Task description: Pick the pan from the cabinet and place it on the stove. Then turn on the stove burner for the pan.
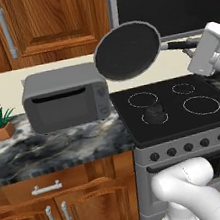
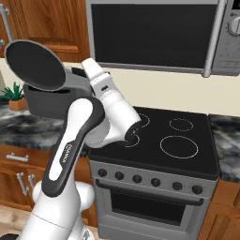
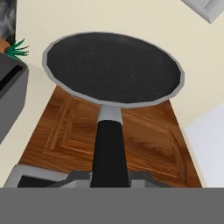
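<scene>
— Two fingers of the gripper (image 3: pixel 110 177) are clenched on the black handle (image 3: pixel 110 148) of the frying pan (image 3: pixel 114 68), yes?

— Yes. The handle sits between the fingers and goes straight away from them to the round dark pan, which is in the air, touching nothing else.

— What lies past the fingers?

— Behind the handle is a reddish-brown wooden cabinet door (image 3: pixel 144 135); beside the pan, a corner of the grey toaster oven (image 3: pixel 11 94) and a small green plant (image 3: pixel 15 48).

— And from the base cameras?

— The pan (image 1: pixel 127 51) hangs tilted, above the counter (image 1: pixel 47 148), over the right end of the toaster oven (image 1: pixel 65 102). The stove (image 1: pixel 177 103) is lower, with its largest white ring (image 1: pixel 201 105) on the far side from the pan. The microwave (image 2: pixel 154 35) is above.
</scene>
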Controlling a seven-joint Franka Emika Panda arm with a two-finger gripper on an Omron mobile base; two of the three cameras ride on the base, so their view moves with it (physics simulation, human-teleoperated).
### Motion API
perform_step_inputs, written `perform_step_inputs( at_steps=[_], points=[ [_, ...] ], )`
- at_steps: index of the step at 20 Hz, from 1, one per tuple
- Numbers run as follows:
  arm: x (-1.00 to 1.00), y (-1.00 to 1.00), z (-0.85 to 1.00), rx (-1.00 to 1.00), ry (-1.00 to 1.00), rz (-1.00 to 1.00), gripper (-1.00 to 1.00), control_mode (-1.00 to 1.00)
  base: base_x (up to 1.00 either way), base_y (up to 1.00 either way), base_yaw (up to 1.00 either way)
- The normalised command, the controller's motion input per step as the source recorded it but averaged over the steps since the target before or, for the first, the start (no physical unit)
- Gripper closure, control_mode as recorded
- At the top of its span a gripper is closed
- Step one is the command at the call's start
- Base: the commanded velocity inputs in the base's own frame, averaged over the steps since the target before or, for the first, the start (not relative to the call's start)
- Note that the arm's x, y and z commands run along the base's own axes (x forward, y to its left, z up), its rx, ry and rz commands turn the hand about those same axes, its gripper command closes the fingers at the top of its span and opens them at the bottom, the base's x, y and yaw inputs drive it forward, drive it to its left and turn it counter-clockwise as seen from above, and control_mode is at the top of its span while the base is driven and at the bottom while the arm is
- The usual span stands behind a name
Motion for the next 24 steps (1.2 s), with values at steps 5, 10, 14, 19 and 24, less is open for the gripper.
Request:
perform_step_inputs(
  at_steps=[5, 10, 14, 19, 24],
  points=[
    [0.0, 0.0, 0.0, 0.0, 0.0, 0.0, 1.0, 1.0, 0.32, 0.12, 0.04],
    [0.0, 0.0, 0.0, 0.0, 0.0, 0.0, 1.0, 1.0, 0.29, 0.02, -0.01],
    [0.0, 0.0, 0.0, 0.0, 0.0, 0.0, 1.0, 1.0, 0.08, 0.03, -0.01],
    [0.0, 0.0, 0.0, 0.0, 0.0, 0.0, 1.0, 1.0, 0.04, 0.0, -0.06],
    [0.0, 0.0, 0.0, 0.0, 0.0, 0.0, 1.0, 1.0, 0.07, 0.06, -0.08]
  ],
)
